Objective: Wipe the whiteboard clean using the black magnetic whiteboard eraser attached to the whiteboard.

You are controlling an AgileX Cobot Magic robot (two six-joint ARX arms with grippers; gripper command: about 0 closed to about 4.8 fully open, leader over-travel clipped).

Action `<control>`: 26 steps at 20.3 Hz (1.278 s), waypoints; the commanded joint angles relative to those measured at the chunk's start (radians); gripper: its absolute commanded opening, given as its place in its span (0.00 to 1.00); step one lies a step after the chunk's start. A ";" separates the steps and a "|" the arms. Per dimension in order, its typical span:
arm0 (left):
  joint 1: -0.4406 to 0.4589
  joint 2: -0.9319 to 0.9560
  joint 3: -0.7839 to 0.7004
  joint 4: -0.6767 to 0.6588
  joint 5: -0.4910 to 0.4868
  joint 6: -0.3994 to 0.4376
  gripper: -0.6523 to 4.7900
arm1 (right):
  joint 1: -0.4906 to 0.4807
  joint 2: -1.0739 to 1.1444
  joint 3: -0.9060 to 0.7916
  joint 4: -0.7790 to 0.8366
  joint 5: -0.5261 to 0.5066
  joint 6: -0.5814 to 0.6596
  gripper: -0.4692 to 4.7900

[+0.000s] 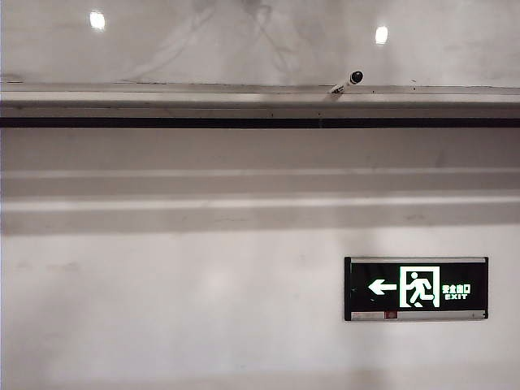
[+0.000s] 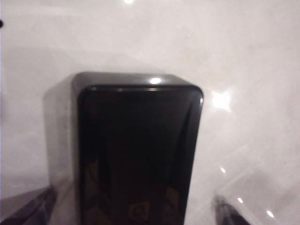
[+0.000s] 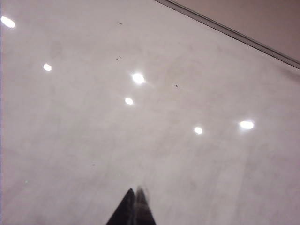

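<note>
Because the black eraser (image 2: 139,150) clings by its magnet to the whiteboard (image 2: 243,56), it sits flat against the glossy panel with no ledge under it, and the left claw (image 2: 136,206) is lined up on it: one dark finger (image 2: 28,208) shows at one side of the block and the other at the opposite side, both apart from it, spread wide and holding nothing. That straddling pose looks like the set-up for a pinch across the eraser's narrow width, a step not yet done.

Over a bare stretch of the board the right claw (image 3: 132,208) has its two dark tips pressed together, empty (probably just kept out of the way).

Seen from the exterior camera, neither arm shows; the whiteboard (image 1: 244,41) fills the upper strip above a long silver ledge (image 1: 162,101) where a marker (image 1: 348,81) lies, with an exit sign (image 1: 416,288) on the wall below.

Up close the eraser is a rounded, shiny black rectangle that mirrors a lamp along its upper edge. Faint grey smudges and bright lamp reflections mark the board.
</note>
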 commanded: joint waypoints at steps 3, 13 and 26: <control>0.011 0.006 0.003 -0.010 0.012 0.021 0.73 | 0.000 -0.005 0.002 0.010 0.000 0.000 0.09; 0.015 -0.018 0.004 -0.049 0.013 0.264 0.51 | 0.000 -0.010 0.002 0.024 -0.001 0.000 0.09; 0.148 -0.127 0.004 -0.488 0.070 0.381 0.51 | -0.001 -0.009 0.002 0.083 -0.035 0.000 0.09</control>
